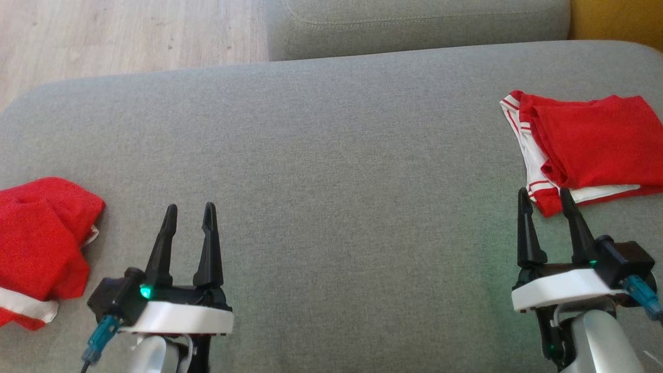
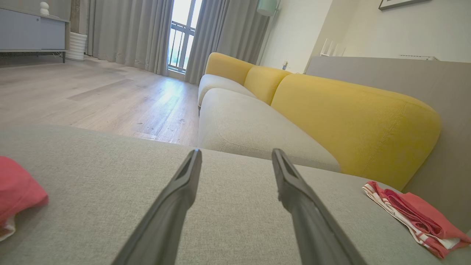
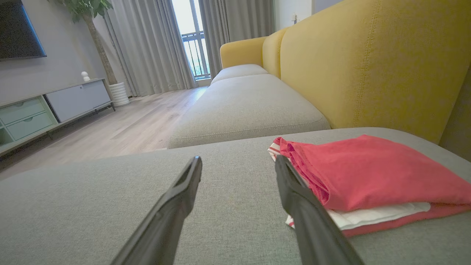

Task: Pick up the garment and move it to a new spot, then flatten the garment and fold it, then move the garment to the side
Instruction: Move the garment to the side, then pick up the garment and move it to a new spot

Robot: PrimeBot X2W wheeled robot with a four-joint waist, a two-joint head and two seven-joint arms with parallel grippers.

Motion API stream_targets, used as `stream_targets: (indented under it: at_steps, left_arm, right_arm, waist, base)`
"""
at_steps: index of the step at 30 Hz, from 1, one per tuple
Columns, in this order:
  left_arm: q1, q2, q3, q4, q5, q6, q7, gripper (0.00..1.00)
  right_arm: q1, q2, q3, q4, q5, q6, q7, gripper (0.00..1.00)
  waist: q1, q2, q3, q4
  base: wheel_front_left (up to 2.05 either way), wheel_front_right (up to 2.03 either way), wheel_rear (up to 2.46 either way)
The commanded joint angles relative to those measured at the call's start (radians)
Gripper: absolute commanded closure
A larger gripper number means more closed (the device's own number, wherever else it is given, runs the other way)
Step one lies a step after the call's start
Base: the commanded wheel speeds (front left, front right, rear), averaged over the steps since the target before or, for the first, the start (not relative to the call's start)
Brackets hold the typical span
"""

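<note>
A crumpled red garment with white trim lies at the left edge of the grey sofa seat, also at the left edge of the left wrist view. A second red and white garment, folded flat, rests at the right. My left gripper is open and empty, to the right of the crumpled garment. My right gripper is open and empty, its fingertips at the folded garment's near left corner.
A second grey seat cushion lies beyond the one in front. Yellow backrests line the right. Wooden floor lies to the left, with a low cabinet, curtains and a plant pot further off.
</note>
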Motion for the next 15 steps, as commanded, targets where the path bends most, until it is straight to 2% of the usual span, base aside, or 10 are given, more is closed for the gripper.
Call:
stream_targets:
  at_steps: [1,15]
  left_arm:
    - [-0.019,-0.001,0.035,-0.034,0.008,0.002,-0.009,0.00]
    - [-0.017,-0.013,0.035,-0.040,0.019,0.002,-0.009,0.00]
  right_arm:
    - [-0.022,0.000,0.027,-0.029,0.004,0.007,-0.015,0.00]
    - [-0.020,0.000,0.031,-0.045,0.018,0.007,-0.020,0.00]
  waist:
    - [0.0001,0.0000,-0.003,0.001]
    - [0.0001,0.0000,-0.002,0.012]
  base:
    - [0.00,0.00,0.00]
    - [0.00,0.00,0.00]
